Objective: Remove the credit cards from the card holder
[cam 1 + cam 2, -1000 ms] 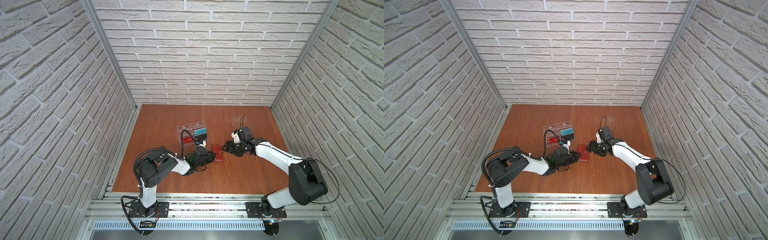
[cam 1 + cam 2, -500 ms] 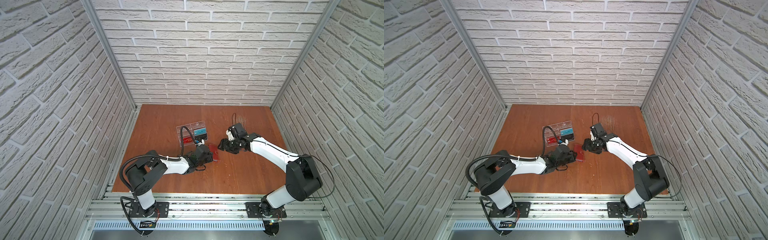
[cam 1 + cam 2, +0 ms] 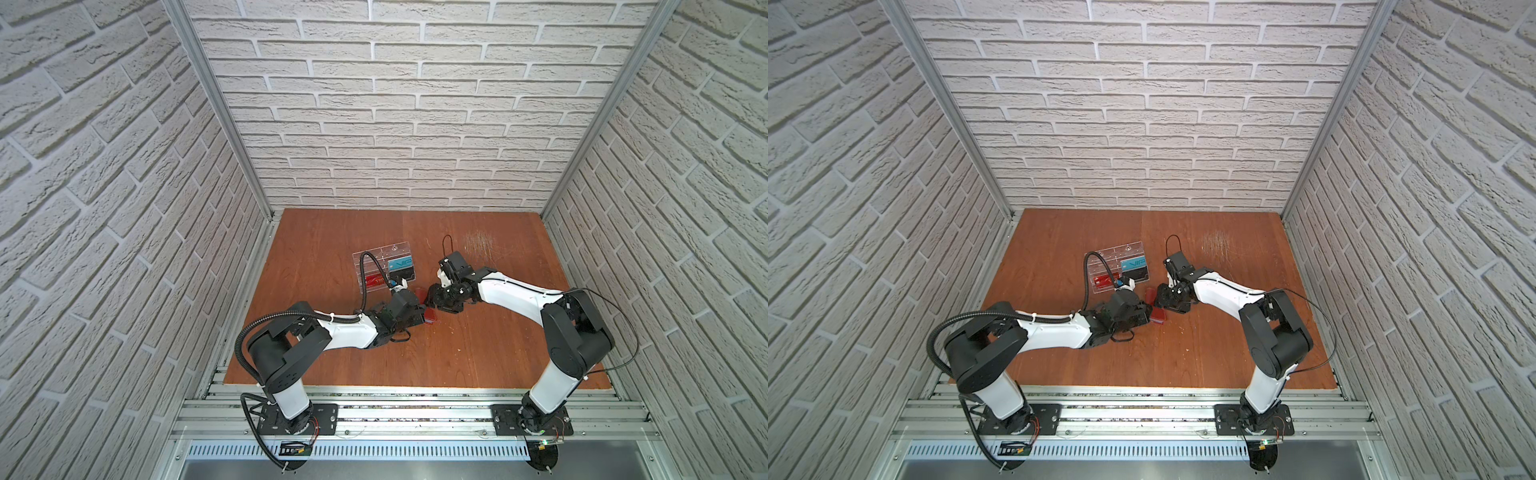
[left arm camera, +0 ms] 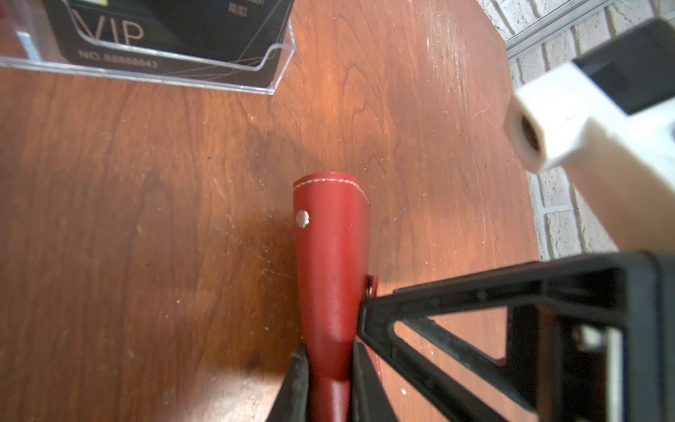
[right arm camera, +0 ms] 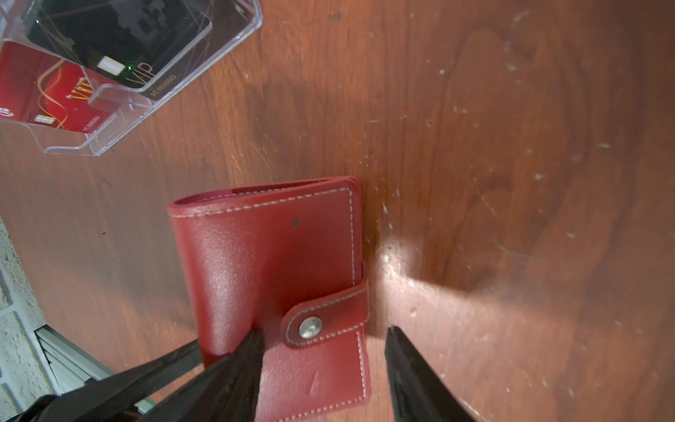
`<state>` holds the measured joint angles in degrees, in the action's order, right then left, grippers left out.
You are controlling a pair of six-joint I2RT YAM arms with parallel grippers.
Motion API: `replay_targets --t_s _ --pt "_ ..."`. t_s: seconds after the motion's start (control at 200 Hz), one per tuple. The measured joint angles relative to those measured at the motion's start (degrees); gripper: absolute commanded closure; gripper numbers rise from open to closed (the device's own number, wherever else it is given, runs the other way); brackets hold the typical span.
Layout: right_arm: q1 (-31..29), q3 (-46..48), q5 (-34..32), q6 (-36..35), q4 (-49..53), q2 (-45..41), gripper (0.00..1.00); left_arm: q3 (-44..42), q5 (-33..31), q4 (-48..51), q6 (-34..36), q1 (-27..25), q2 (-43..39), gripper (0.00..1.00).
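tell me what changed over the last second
The right end effector moved left in both top views, up to the card holder; its open jaws now flank the closed snap tab. The left arm's elbow swung left. Unchanged: the left end effector still clamps the holder's spine, and the acrylic rack hasn't moved.
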<state>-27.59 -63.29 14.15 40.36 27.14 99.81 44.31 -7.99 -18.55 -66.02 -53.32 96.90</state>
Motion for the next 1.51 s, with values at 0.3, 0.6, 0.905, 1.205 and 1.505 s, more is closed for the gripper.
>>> replay_targets --t_s 0.3,0.6,0.905,1.205,1.505 --pt "0.0 -0.7 -0.2 0.1 -0.9 1.2 0.63 -0.1 -0.8 1.8 0.0 0.0 -1.0 1.00" --pt "-0.3 -0.8 -0.2 -0.2 -1.7 1.3 0.84 -0.5 -0.8 1.7 -0.1 0.0 -1.3 1.00" --pt "-0.5 -0.8 0.0 -0.5 -1.8 1.1 0.94 -1.3 -1.0 1.6 -0.3 0.0 -1.8 1.00" --pt "-0.7 -0.7 0.3 -1.0 -1.3 0.3 0.94 -2.7 -1.2 0.8 -0.8 0.3 -2.9 1.00" --pt "0.6 1.7 -3.0 -1.9 0.3 -0.2 0.94 -3.7 -2.1 0.9 -1.3 0.6 -4.2 1.00"
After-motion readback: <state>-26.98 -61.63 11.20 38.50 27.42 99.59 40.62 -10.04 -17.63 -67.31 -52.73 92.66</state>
